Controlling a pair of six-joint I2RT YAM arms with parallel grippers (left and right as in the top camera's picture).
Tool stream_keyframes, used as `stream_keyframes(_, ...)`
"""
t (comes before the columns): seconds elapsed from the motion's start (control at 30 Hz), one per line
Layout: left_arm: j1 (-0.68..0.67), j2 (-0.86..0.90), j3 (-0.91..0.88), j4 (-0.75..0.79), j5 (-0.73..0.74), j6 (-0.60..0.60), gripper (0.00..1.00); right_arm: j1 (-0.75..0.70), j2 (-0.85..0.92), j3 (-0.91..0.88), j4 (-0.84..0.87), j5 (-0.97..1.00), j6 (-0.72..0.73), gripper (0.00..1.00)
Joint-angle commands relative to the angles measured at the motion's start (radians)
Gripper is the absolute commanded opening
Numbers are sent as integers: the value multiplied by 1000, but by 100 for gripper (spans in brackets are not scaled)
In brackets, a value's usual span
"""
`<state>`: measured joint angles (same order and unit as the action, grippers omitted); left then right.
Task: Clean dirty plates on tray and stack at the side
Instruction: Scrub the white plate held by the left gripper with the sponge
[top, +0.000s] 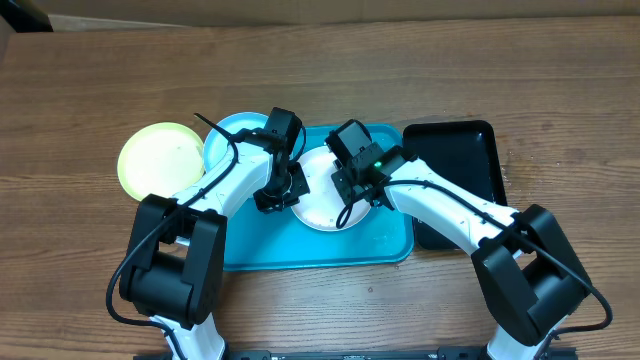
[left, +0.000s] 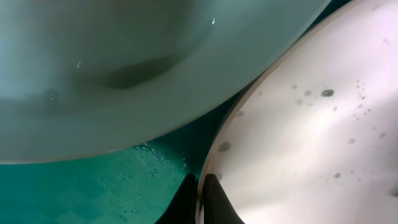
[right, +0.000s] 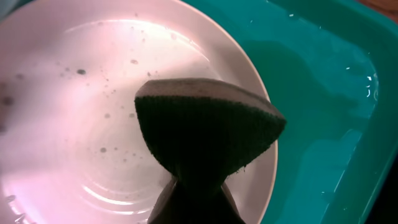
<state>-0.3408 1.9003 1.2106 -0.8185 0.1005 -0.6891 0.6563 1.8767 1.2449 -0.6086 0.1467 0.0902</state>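
Note:
The white plate (top: 320, 203) lies in the middle of the turquoise tray (top: 300, 250), speckled with small dark spots. My left gripper (top: 272, 199) is shut on its left rim; in the left wrist view the gripper (left: 200, 188) pinches the white plate's (left: 311, 143) edge. My right gripper (top: 353, 194) is over the plate's right side, shut on a dark green sponge (right: 208, 134) that rests against the white plate (right: 87, 118). The light blue plate (top: 228, 140) sits at the tray's far left corner. The yellow-green plate (top: 158, 160) lies on the table left of the tray.
A glossy black tray (top: 455, 170) lies right of the turquoise one, close to my right arm. Water droplets wet the turquoise floor (left: 74, 186). The light blue plate (left: 124, 62) looms close above my left fingers. Bare wooden table surrounds everything.

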Motion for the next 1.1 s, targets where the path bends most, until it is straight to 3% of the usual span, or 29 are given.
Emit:
stream_keyframes(0.0, -6, 9, -6, -4, -21, -14, 4, 3, -16, -33, 40, 18, -5, 5)
stream_keyframes(0.07, -6, 9, -6, -4, -22, -13, 4, 3, -16, -49, 69, 18, -5, 19)
stream_keyframes(0.23, -6, 9, -6, -4, -22, -13, 4, 3, -16, -50, 84, 18, -5, 20)
stream_keyframes(0.3, -6, 9, -6, -5, -22, -13, 4, 3, -16, -50, 84, 18, -5, 15)
stream_keyframes(0.53, -6, 9, -6, -11, -22, -14, 4, -18, -16, -50, 89, 21, -5, 13)
stream_keyframes(0.7, -6, 9, -6, -11, -22, -14, 4, -53, -15, -50, 107, 16, -5, 4)
stream_keyframes(1.07, -7, 9, -6, -11, -21, -13, 4, -65, 90, -50, 106, -81, -12, 4)
